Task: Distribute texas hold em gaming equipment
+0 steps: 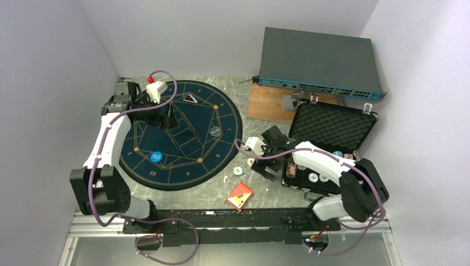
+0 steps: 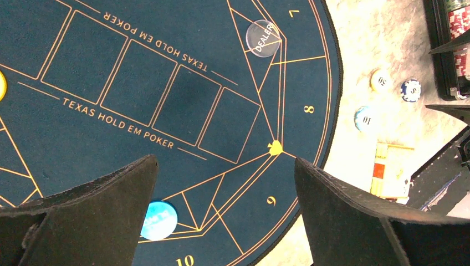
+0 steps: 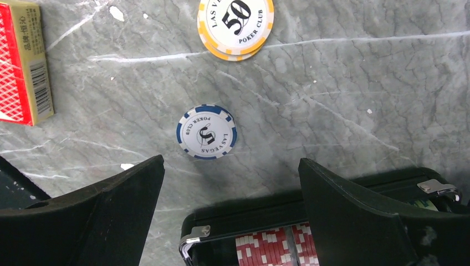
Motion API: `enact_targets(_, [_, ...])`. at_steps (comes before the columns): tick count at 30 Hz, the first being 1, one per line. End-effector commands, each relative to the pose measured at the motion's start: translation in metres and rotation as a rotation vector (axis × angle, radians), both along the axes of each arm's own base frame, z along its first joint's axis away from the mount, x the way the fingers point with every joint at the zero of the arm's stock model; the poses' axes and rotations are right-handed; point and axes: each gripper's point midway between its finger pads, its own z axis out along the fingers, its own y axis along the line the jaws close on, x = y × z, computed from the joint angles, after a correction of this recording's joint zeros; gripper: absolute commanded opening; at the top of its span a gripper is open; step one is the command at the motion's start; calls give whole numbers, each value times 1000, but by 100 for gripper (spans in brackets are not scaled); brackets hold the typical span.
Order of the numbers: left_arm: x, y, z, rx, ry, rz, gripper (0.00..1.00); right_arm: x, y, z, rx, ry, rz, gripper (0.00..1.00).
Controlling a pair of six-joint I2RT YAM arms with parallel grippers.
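My left gripper (image 1: 166, 114) (image 2: 225, 166) hangs open and empty above the far part of the navy mat (image 1: 183, 160). A blue disc (image 1: 156, 157) (image 2: 161, 220) and a clear dealer disc (image 1: 215, 132) (image 2: 264, 38) lie on the mat. A yellow disc (image 2: 1, 86) shows at the left edge of the left wrist view. My right gripper (image 1: 266, 162) (image 3: 231, 166) is open and empty above the table just left of the case. A blue-rimmed 5 chip (image 3: 207, 132) and a yellow-rimmed 50 chip (image 3: 235, 25) lie on the table beyond it. A 10 chip (image 1: 238, 171) lies nearby. The red card box (image 1: 240, 195) (image 3: 22, 61) lies near the front edge.
The open black foam-lined case (image 1: 332, 124) stands at the right, with red chips (image 3: 277, 246) and other chips in its tray. A grey rack unit (image 1: 318, 61) sits on a wooden board (image 1: 266, 105) at the back. Walls close in on both sides.
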Motion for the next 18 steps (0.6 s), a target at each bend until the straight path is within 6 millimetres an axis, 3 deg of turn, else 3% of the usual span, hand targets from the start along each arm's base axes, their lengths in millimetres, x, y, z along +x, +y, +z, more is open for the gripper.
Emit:
enact_targets(1, [-1,-3,15,-26,-46,-2,99,6,3,-3,-16,-39,-9,94])
enact_targets(18, [3,-5,8,-46,-13,-15,98,-7,10,-26,-51,50,47,79])
